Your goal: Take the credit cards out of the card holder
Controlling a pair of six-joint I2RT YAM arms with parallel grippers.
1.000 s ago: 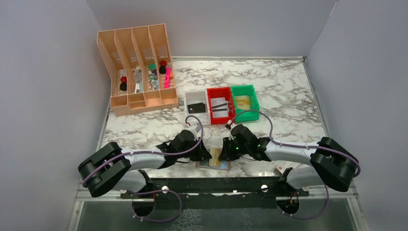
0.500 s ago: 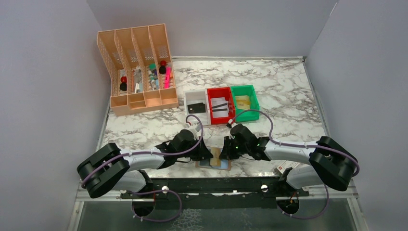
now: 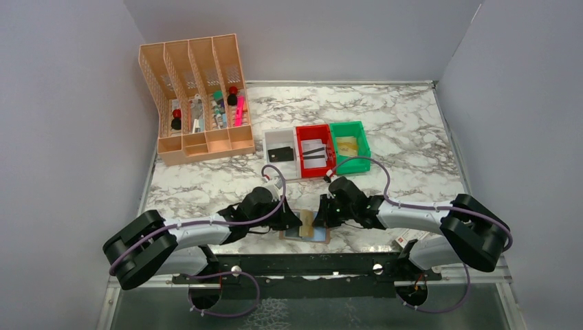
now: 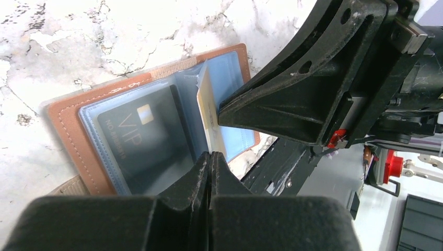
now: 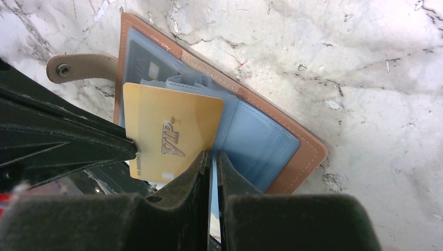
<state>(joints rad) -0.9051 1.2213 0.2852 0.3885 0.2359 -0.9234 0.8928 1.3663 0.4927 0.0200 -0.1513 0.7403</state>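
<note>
The brown card holder (image 3: 311, 234) lies open on the table near the front edge, between both grippers. In the left wrist view its clear sleeve (image 4: 68, 130) holds a dark VIP credit card (image 4: 138, 141). A gold VIP credit card (image 5: 172, 133) sticks partly out of a blue-grey pocket (image 5: 256, 141). My left gripper (image 4: 210, 156) is shut on the gold card's edge; it reaches in from the left of the right wrist view (image 5: 133, 150). My right gripper (image 5: 210, 155) is shut on the card holder's blue inner leaf, right beside the gold card.
White (image 3: 280, 141), red (image 3: 313, 129) and green (image 3: 350, 126) bins with cards stand behind the grippers. A peach desk organizer (image 3: 196, 100) with pens is at the back left. The table's front edge and a black rail (image 3: 295, 265) lie just below the card holder.
The left arm's elbow has drifted a little to the left. Both grippers stay at the card holder, which has not visibly moved.
</note>
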